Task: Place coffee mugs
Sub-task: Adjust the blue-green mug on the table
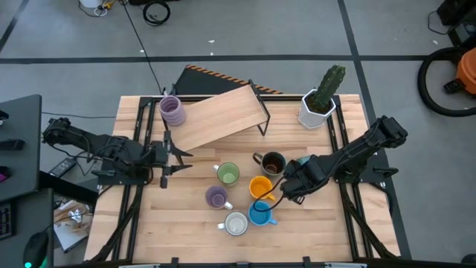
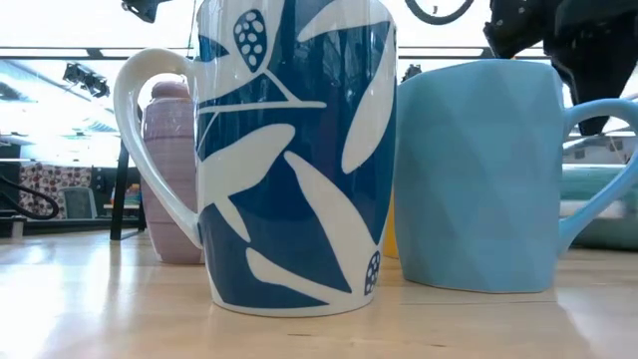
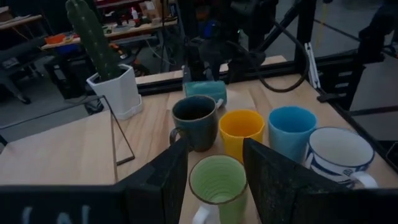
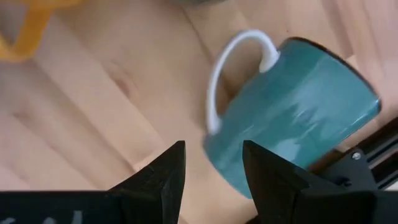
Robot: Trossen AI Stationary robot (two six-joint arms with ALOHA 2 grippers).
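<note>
A teal mug [image 4: 292, 112] with a white handle lies on its side on the table at the right, next to the dark brown mug [image 1: 272, 163]. It also shows in the left wrist view [image 3: 204, 92]. My right gripper [image 4: 211, 155] is open and hovers over the teal mug's bottom end. My left gripper [image 3: 214, 168] is open and empty at the table's left, pointing toward the green mug [image 3: 217, 182]. The orange [image 1: 260, 186], purple [image 1: 216, 197], blue [image 1: 260, 214] and white leaf-patterned [image 1: 236, 223] mugs stand upright mid-table. Another purple mug [image 1: 172, 110] stands beside the wooden shelf [image 1: 223, 115].
A white pot with a cactus [image 1: 320, 104] stands at the far right, beside the shelf's wire legs [image 1: 262, 119]. The standing mugs crowd close to my right gripper. Bare wood lies at the near left [image 1: 156, 223] and near right [image 1: 320, 223].
</note>
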